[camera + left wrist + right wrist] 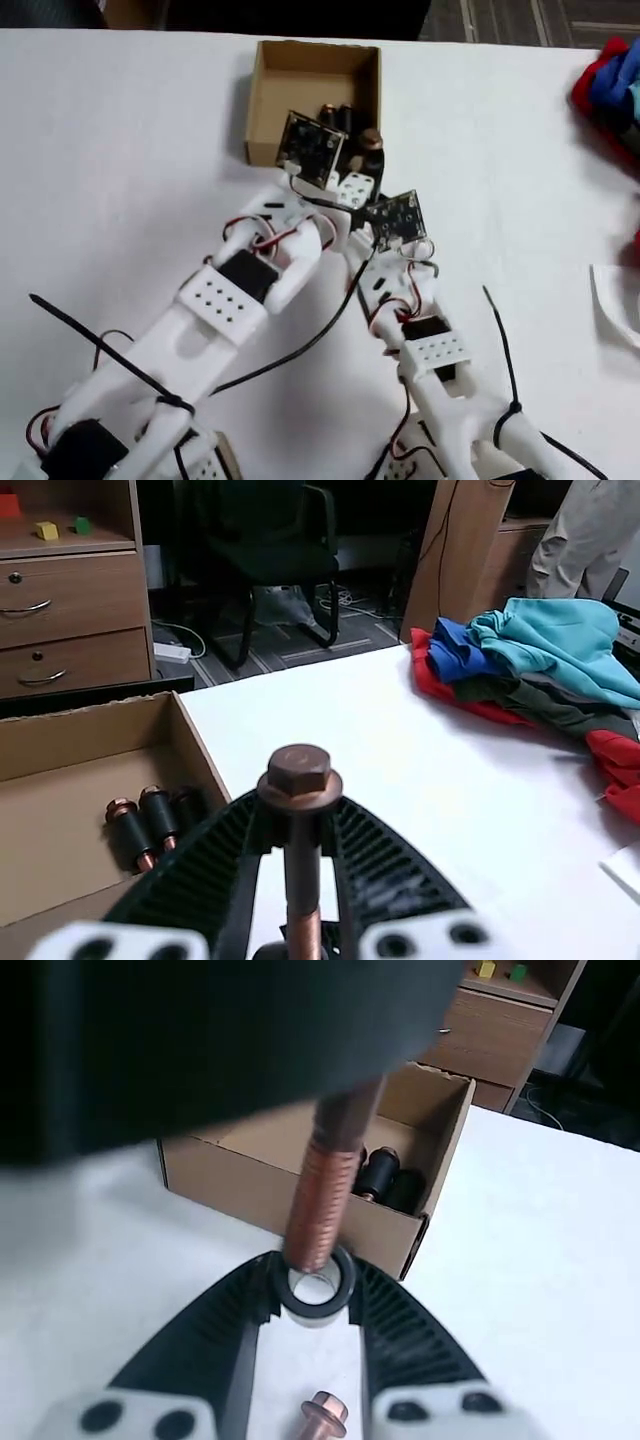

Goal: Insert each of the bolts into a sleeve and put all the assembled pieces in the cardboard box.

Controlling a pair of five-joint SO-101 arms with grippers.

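White table [100,150]: left jaws clamp bolt [300,780], right jaws clamp sleeve [346,1282]; insertion depth unclear.

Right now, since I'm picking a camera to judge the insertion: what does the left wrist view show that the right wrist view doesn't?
Left wrist: the hex head of the held bolt in the left gripper, plus a clothes pile. Right wrist: the sleeve in the right gripper, the bolt's threaded tip at its opening, and a loose bolt nearby. Both: the held bolt's shank, the box and the assembled pieces inside.
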